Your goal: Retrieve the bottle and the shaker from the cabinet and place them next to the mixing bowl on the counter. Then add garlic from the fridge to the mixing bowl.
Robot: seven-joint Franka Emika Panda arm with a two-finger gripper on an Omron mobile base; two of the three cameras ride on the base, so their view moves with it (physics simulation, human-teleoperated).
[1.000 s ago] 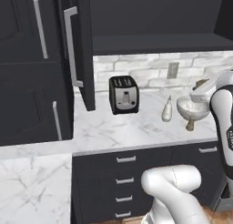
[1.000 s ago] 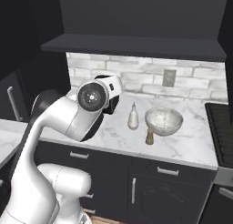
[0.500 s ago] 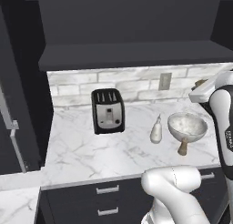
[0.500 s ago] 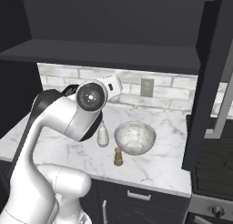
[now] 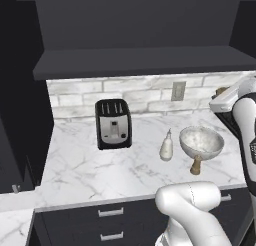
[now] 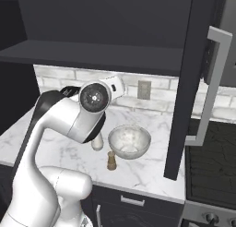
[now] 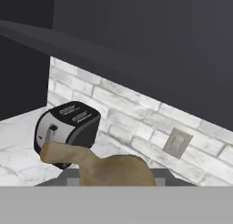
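The bottle (image 5: 166,146) stood upright on the counter (image 5: 90,165), just left of the bowl (image 5: 201,141). The shaker (image 5: 196,165) stood upright in front of the bowl, very near its rim; I could not tell if they touched. From the right base view the shaker (image 6: 111,160) was just beside the bowl (image 6: 129,141), and my arm hid most of the bottle (image 6: 97,144). A black toaster (image 5: 113,123) stood further left on the counter, well apart from the bottle. Above it was the open cabinet (image 5: 140,60), its door (image 6: 191,83) swung out at the right. In my hand view, a tan garlic (image 7: 102,166) lay in front of the camera, with the toaster (image 7: 67,129) behind it. My fingertips were hidden there, so I could not tell whether they were spread or pinching the garlic.
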